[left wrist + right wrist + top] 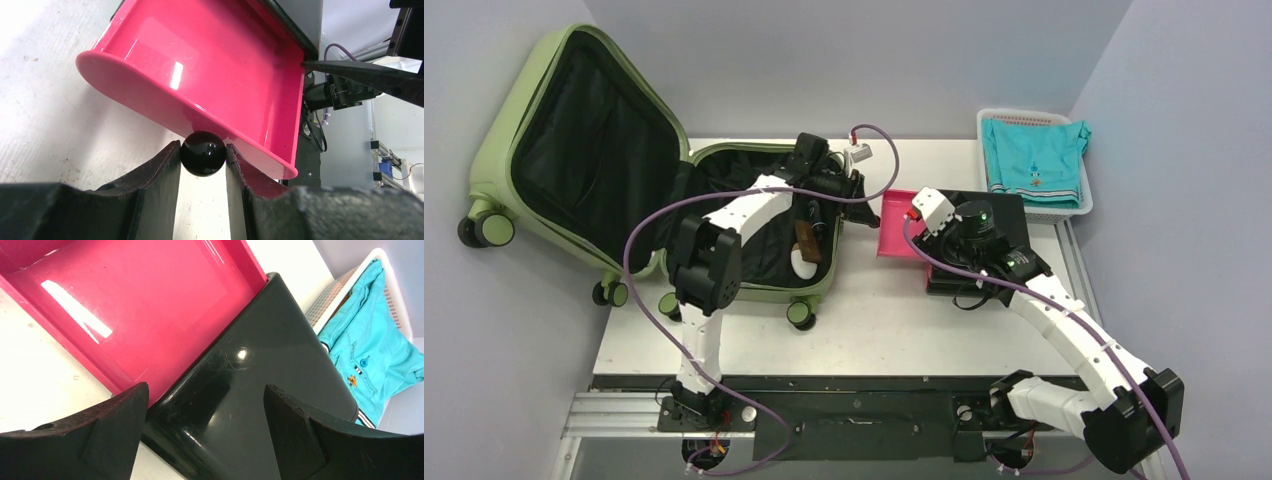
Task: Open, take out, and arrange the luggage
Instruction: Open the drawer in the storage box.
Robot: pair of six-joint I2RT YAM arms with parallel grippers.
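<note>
The olive-green hard-shell suitcase (589,140) lies open at nine o'clock on the white surface (874,320). Its rounded lid leans on the wall, showing black fabric lining. The left hand (202,167) pinches the small glossy black knob of a smooth pink-red drawer (210,65). The right hand (205,390) is spread over that drawer's shiny black shell (250,370). A white mesh basket (1039,212) sits at two o'clock.

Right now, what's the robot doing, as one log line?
luggage: open | left gripper: shut on black knob of pink drawer | right gripper: open, over black drawer box
</note>
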